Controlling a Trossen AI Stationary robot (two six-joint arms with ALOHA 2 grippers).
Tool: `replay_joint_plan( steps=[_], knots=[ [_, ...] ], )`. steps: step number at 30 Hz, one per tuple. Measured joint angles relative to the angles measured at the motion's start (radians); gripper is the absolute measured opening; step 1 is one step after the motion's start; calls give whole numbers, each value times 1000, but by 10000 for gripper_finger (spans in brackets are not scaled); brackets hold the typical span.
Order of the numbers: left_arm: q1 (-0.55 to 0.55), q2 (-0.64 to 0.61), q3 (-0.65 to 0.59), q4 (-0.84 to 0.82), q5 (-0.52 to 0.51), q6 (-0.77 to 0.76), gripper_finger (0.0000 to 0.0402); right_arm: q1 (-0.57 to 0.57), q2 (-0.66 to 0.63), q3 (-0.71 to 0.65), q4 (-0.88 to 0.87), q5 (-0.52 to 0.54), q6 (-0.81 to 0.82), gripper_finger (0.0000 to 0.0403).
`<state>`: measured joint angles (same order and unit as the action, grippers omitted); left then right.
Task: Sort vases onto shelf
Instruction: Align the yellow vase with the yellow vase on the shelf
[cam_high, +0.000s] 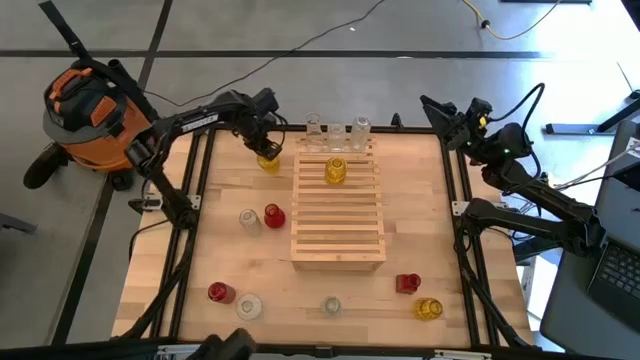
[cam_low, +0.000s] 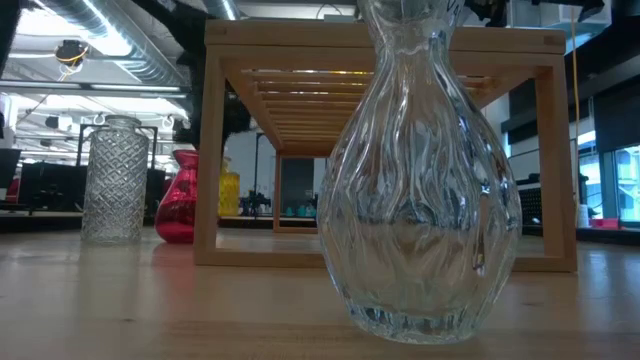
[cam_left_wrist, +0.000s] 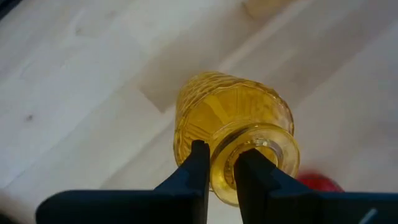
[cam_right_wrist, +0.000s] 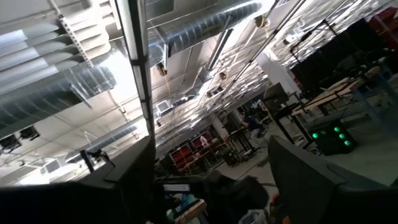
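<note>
The left tool (cam_left_wrist: 217, 171) pinches the rim of a ribbed yellow glass vase (cam_left_wrist: 233, 127) just beside the slatted light-wood shelf (cam_high: 338, 215), near its far left corner. That thin rim grip risks slipping or tilting. The right tool (cam_right_wrist: 211, 168), spread, waits off the tabletop (cam_high: 220, 255).

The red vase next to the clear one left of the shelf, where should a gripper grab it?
Grip the red vase at its narrow neck, coming straight down from above. It stands upright, and the clear vase close beside it crowds a sideways approach.

roughly eleven vases (cam_high: 274, 215), one shelf (cam_high: 338, 232)
</note>
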<state>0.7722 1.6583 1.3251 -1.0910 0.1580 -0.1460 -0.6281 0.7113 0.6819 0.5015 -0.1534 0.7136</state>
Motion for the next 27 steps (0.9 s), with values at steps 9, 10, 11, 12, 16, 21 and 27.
replay_joint_plan(
  steps=[9, 10, 11, 12, 16, 21, 27],
  knots=[
    [-182, -264, 144, -255, -63, -66, 38, 0, 56, 0, -2, 38, 93, 266],
    [-222, -263, 181, -287, -75, -82, 38, 0, 68, 0, 0, 38, 98, 266],
    [-258, -257, 219, -304, -75, -98, 38, 0, 82, 0, 4, 38, 99, 266],
    [-291, -248, 259, -312, -71, -114, 38, 0, 95, 0, 7, 38, 99, 266],
    [-382, -192, 438, -336, -68, -182, 38, 0, 155, 19, 4, 40, 87, 266],
    [-395, -79, 625, -376, -86, -184, 38, 0, 217, 70, 5, 0, 53, 266],
    [-395, 68, 707, -428, -23, -133, 38, 0, 246, 101, 1, -79, 37, 266]
  ],
)
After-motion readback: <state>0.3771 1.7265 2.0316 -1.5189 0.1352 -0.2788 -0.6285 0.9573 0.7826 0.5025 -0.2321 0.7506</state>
